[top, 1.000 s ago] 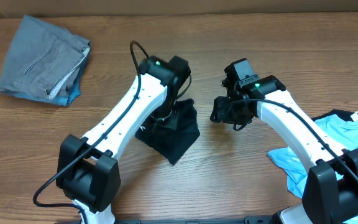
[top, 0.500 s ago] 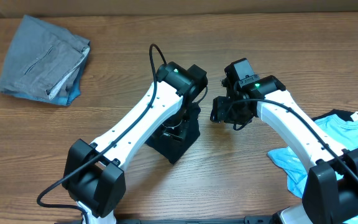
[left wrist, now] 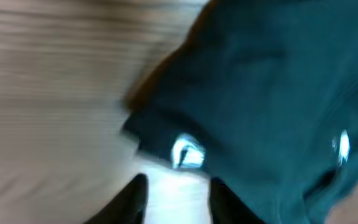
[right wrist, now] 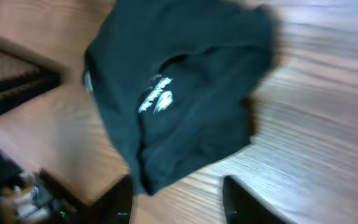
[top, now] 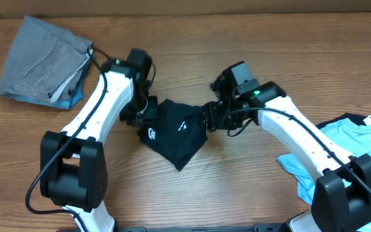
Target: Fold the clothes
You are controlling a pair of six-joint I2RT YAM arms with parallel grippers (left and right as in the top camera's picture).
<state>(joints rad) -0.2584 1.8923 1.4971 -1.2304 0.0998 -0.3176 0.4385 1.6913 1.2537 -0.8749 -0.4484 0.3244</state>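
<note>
L tool [left wrist: 179, 186]: jaws part-open, nothing between them but bare worktop [top: 269, 51]. Tips sit just short of the black T-shirt [top: 176, 132], by its white neck label [left wrist: 188, 152]. View is blurred, so contact w/ the cloth can't be told.

R tool [right wrist: 178, 186]: jaws approx. half-open, pointing at the shirt's near edge. The hem lies right at the tips, but no pinch shows.

Change vs. 1 s ago: L arm was over the top of the shirt w/ the cloth bunched under it. It then drifted right and has now swung to the shirt's left side. So the shirt is let go and uncovered, and the chest logo [right wrist: 157, 96] faces up. R tool hung clear to the right back then and has now come in to the shirt's right edge. The shirt itself has hardly shifted: mid-worktop, a rumpled, roughly diamond-shaped bundle.

Meaning, as I judge it: one handling step is over and both tools are setting up on opposite sides, prob. for a two-sided pick to spread or re-fold. The shirt isn't neat yet.

Further out: folded grey clothes [top: 40, 61] w/ a blue edge lie far left and look done. A light blue shirt [top: 353, 145] lies far right over more black cloth, not yet folded.
</note>
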